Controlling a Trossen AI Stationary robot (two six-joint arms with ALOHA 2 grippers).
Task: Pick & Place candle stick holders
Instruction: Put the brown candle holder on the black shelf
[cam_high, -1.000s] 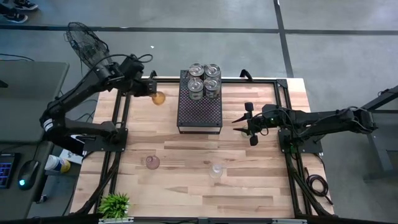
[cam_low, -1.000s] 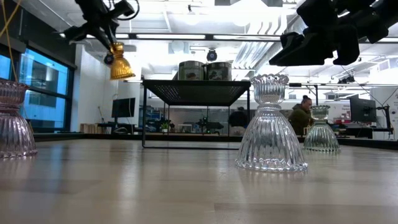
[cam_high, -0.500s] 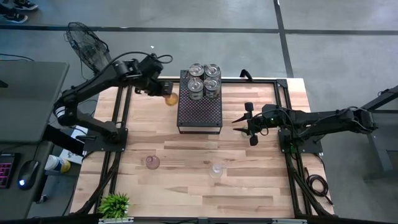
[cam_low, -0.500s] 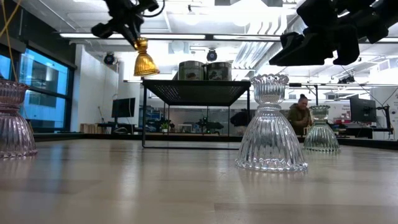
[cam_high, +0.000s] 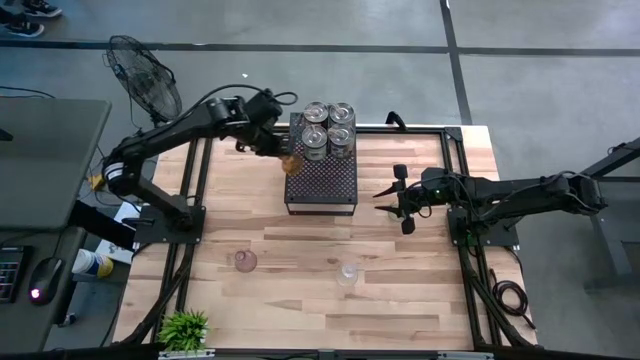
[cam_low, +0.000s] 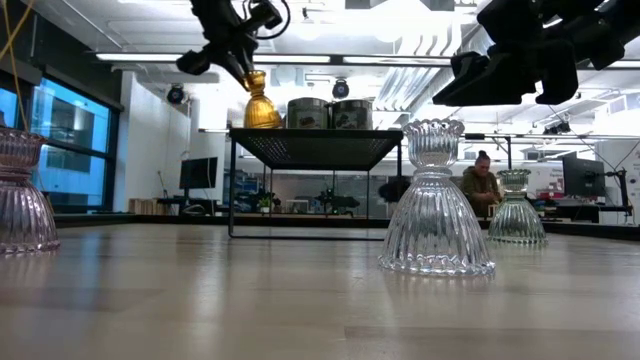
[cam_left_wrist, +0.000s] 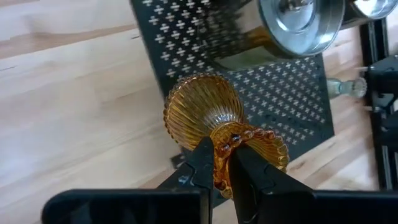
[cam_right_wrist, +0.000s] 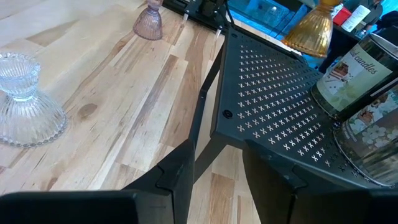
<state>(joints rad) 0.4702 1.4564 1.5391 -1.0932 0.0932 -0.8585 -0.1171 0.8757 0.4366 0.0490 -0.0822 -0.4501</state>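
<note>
Since a second ago, the left gripper (cam_high: 280, 150) moved over to the black tray's (cam_high: 321, 185) edge, its fingers (cam_left_wrist: 205, 163) pinching the amber holder (cam_high: 290, 161). Four cans (cam_high: 328, 128) stood on the tray. The right gripper (cam_high: 392, 197) waited, fingers apart.

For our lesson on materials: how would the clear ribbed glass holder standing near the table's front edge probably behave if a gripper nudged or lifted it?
The clear holder looks like thick ribbed glass, so probably stiff, fairly heavy for its size, and breakable if dropped. Its flared bell base is wider than its top, so a low nudge would likely slide it across the smooth wooden table rather than tip it.
</note>
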